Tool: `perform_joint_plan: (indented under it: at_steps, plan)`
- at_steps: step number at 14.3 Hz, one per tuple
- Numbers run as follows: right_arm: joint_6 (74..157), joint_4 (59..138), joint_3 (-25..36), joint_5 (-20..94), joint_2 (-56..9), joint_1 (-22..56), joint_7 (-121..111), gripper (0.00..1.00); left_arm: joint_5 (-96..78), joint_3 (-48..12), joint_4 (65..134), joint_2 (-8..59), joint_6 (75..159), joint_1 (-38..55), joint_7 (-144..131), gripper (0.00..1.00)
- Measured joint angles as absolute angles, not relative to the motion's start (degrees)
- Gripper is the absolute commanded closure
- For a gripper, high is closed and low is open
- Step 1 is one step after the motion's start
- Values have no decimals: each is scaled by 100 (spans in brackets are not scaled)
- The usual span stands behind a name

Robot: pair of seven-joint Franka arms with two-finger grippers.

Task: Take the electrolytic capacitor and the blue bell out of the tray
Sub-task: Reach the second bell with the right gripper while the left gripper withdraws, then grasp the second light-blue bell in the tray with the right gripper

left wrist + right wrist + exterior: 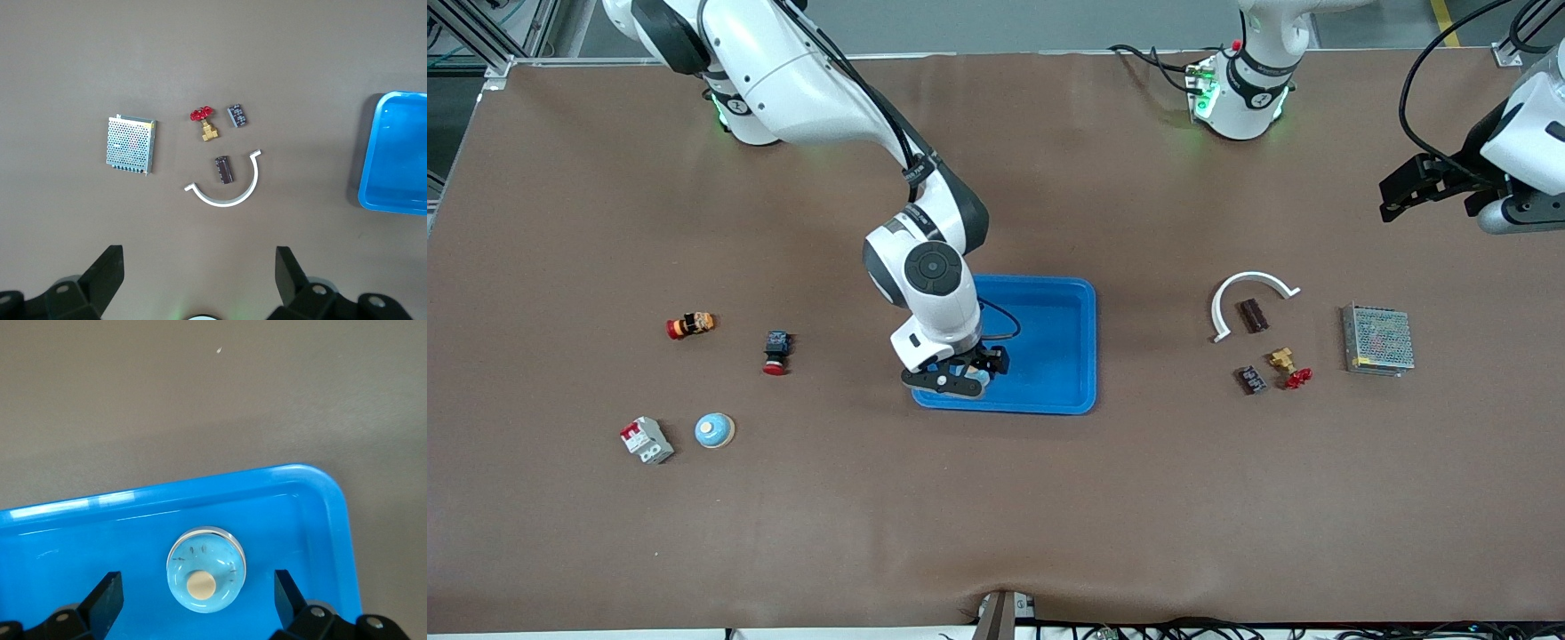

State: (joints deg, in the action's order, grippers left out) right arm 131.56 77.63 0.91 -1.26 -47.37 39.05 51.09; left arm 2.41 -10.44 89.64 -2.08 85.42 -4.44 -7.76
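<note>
A light-blue bell (pixel 206 570) with a cream button sits in the blue tray (pixel 1049 347), in its corner nearer the front camera toward the right arm's end. My right gripper (pixel 197 583) hangs low over it, open, its fingers either side and clear of the bell. A second bell (pixel 714 430) stands on the table toward the right arm's end. Two dark capacitors (pixel 1254 316) (pixel 1251 380) lie toward the left arm's end, one inside a white arc (pixel 230 195). My left gripper (pixel 1400 191) waits high over that end, open and empty (pixel 199 260).
Beside the capacitors lie a brass valve with a red handle (pixel 1289 366) and a metal mesh box (pixel 1377 340). Toward the right arm's end are two red-capped buttons (pixel 690 325) (pixel 775 352) and a white and red breaker (pixel 647 440).
</note>
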Motion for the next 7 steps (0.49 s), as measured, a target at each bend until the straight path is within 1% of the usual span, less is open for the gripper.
perform_joint_plan:
  at_steps: [7]
  plan:
    - [13255,7765,99,-131,-4879,3937,5109,0,153,-1013,9026,-207,8547,-447,-776,0]
